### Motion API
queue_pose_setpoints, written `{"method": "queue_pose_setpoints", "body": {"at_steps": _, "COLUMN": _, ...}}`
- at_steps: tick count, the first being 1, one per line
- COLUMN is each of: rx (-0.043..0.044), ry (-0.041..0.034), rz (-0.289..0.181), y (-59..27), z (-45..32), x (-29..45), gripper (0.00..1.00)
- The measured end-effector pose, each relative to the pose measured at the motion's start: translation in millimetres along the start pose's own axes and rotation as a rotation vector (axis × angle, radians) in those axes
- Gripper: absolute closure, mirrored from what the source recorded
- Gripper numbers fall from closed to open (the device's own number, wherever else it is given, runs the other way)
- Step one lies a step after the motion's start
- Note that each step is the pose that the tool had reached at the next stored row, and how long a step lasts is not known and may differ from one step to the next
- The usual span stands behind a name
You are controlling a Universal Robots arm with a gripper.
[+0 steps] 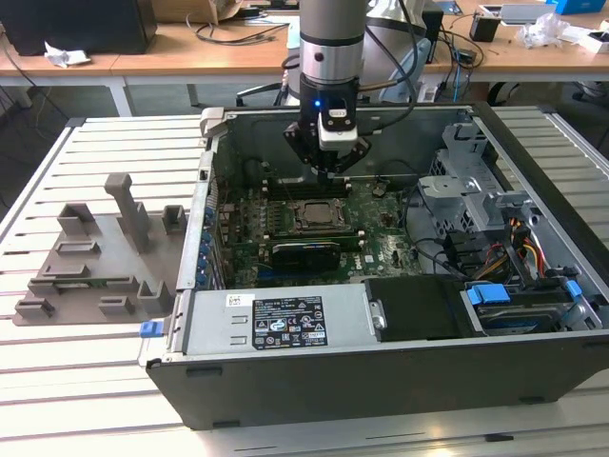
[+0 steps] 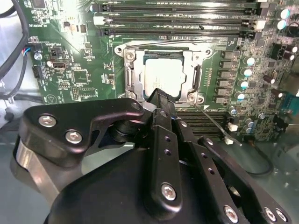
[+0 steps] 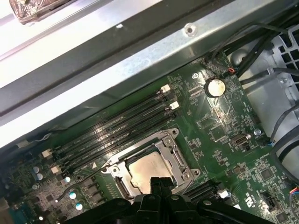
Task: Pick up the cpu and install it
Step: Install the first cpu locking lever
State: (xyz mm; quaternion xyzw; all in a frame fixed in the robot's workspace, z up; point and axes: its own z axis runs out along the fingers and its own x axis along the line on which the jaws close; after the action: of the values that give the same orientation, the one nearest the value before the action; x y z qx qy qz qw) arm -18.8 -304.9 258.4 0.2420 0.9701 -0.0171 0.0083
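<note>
Second wrist view: cpu [image 2: 164, 77] lies flat in socket frame [image 2: 129, 70], silver top up, nothing gripping it.
Cpu, other views: same seat in first wrist view [image 3: 147, 169]; in exterior view [image 1: 316, 213] approx mid motherboard [image 1: 381, 224].
Tool: fingers closed together, nothing between them; tips [image 2: 158, 95] overlap the cpu's edge in both wrist views [image 3: 161, 183].
Tool height: in exterior view tool [image 1: 328, 169] hangs above the board, clear of the cpu, nearer the memory slots.
Memory slots: long black rows [image 2: 177, 18] just beside socket frame, on both sides of it.
Coin cell: round, silver [image 3: 215, 87], on the board, well apart from socket.
Pc case: dark, open, lying on its side [image 1: 381, 381]; white-and-black label [image 1: 288, 322] on the metal box by its front wall.
Grey fixture: moulded tray [image 1: 95, 257] at exterior view's left of the case.
Counter: pale slatted top [image 1: 95, 400] carrying case & fixture.
</note>
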Motion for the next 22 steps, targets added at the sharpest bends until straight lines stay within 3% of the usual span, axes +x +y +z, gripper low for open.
{"method": "queue_pose_setpoints", "body": {"at_steps": 22, "rx": -0.0052, "ry": -0.0063, "rz": -0.215, "y": 0.0, "z": 0.0, "x": 0.0, "gripper": 0.89}}
